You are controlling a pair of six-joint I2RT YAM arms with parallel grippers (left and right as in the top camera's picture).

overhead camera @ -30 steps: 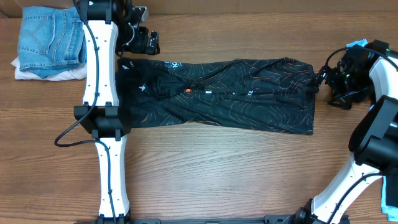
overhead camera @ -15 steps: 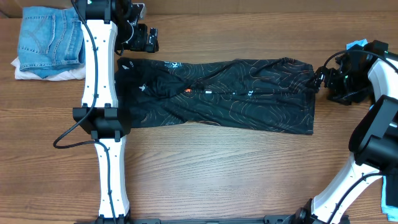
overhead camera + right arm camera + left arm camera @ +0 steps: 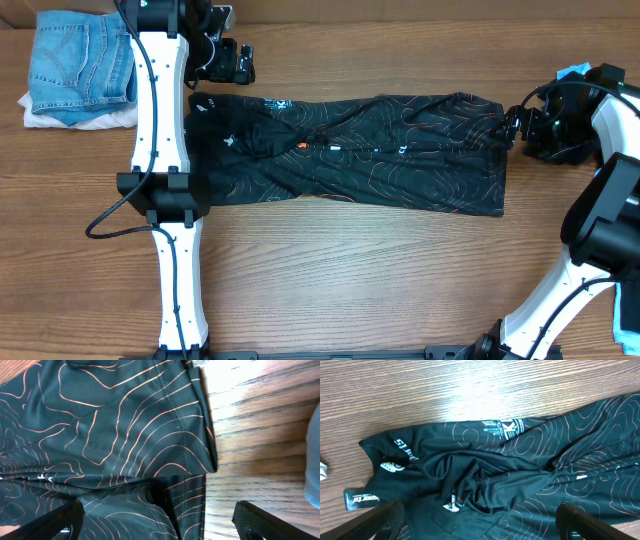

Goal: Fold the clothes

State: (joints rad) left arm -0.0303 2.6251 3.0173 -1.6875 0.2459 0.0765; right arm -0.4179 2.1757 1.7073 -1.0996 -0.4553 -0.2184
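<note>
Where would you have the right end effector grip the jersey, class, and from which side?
Probably the stitched hem corner of the jersey at its right end, coming in from the right: that edge lies flat and free on the table, nearest the open right end effector; the middle is bunched.

On the black jersey (image 3: 530,470), seen from the left wrist, a pale-blue emblem (image 3: 502,427) near twelve o'clock carries a large letter K, set among fine marks too small to read. At nine o'clock, white lettering (image 3: 406,449) runs upside down along the neck edge. It appears to read "sports", partly creased. A black tag (image 3: 362,499) at eight o'clock bears white print, too blurred to make out. From overhead, the jersey's white marks are too small to read.
</note>
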